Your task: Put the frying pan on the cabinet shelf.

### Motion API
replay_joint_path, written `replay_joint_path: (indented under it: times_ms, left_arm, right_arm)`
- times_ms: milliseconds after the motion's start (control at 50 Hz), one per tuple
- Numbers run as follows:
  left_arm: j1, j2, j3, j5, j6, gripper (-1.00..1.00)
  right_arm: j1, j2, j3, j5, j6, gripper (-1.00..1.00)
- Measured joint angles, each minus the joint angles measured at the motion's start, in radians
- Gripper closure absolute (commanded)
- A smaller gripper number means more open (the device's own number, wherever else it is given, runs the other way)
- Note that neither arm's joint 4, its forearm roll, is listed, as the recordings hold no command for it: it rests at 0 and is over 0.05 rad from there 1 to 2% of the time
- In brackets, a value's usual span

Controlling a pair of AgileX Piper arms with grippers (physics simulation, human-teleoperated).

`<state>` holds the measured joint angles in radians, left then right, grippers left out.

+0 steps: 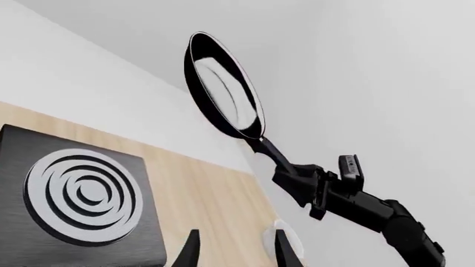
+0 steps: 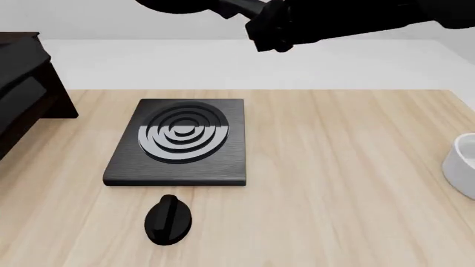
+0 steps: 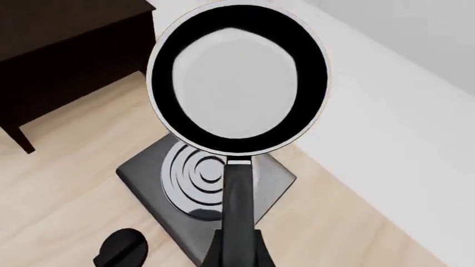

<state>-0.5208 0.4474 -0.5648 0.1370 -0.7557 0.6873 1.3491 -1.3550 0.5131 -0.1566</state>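
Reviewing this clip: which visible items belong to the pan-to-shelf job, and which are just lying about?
Part of the job:
- frying pan, held aloft by its handle
- right gripper, jaws shut on the handle
- cabinet, at the table's left

Lying about:
- stove plate
- black knob
- white object at the table's right edge
- left gripper, open, holding nothing

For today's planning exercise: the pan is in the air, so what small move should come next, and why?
Probably carry it left toward the cabinet. The right gripper holds the frying pan by its handle, high above the stove plate, while the cabinet stands at the table's left edge.
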Motion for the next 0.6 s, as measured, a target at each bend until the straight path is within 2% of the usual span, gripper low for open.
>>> replay_joint_path:
  times_ms: [600]
  left_arm:
    - [-0.019,-0.037,-0.019,0.02,-0.037,-1.0]
  right_arm:
    - [0.166,0.098,-0.032,-0.08,0.036,1.0]
